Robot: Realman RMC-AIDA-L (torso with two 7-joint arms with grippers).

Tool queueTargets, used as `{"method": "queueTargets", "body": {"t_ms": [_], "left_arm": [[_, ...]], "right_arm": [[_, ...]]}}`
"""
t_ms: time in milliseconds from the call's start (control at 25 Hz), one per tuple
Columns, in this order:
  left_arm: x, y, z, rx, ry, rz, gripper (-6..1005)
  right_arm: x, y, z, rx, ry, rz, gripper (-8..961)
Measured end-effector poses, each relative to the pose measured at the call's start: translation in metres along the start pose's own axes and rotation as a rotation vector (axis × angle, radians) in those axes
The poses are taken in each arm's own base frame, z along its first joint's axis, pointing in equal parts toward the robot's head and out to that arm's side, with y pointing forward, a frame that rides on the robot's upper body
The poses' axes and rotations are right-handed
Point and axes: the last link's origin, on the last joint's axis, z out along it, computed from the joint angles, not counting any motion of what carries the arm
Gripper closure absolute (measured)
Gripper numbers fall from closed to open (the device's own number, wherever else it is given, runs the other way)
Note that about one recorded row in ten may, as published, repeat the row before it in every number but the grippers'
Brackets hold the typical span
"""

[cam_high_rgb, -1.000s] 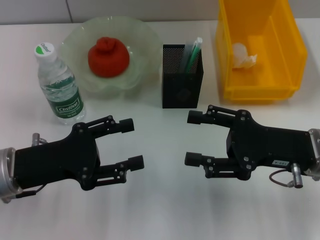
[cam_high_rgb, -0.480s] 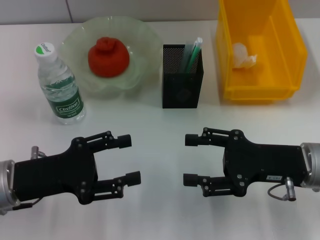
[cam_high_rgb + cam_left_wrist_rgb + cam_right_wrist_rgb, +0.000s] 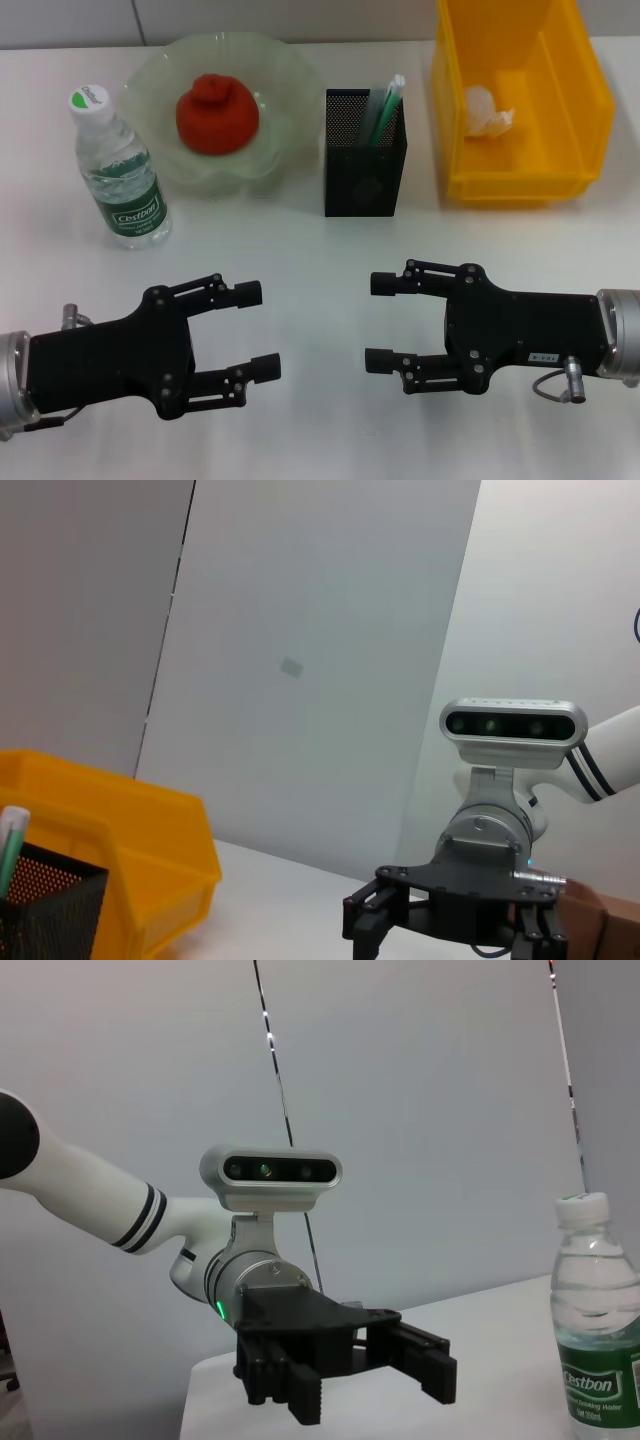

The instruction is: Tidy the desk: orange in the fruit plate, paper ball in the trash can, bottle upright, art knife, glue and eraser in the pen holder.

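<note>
You've got both arms low over the near desk (image 3: 320,440), facing each other, and neither is carrying anything. The left pincer (image 3: 255,331) has its jaws spread wide with nothing between them, and the right pincer (image 3: 378,322) is just as wide and just as empty, well apart from the left one.

Look past them and the job reads as nearly wrapped. The orange (image 3: 216,113) sits in the plate (image 3: 290,70). The paper ball (image 3: 488,110) lies inside the yellow bin (image 3: 590,90). The bottle (image 3: 118,168) stands upright beside the plate, cap on.

The pen holder (image 3: 364,170) stands between plate and bin with a green stick and something grey poking out. You can't tell which of knife, glue and eraser those are, or whether all three are in. No loose item shows on the desk, so judging by this, nothing is left but parking the arms
</note>
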Motion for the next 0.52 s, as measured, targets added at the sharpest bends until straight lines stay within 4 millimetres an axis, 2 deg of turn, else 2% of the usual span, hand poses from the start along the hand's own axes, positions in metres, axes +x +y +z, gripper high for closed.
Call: {"method": "queueTargets", "body": {"t_ms": [520], "left_arm": [[-0.0027,0.0022,-0.0004,-0.005,-0.01,-0.023,214]], "right_arm": [[0.0009,0.0004,0.0007,-0.01,0.013,0.005,161]]}}
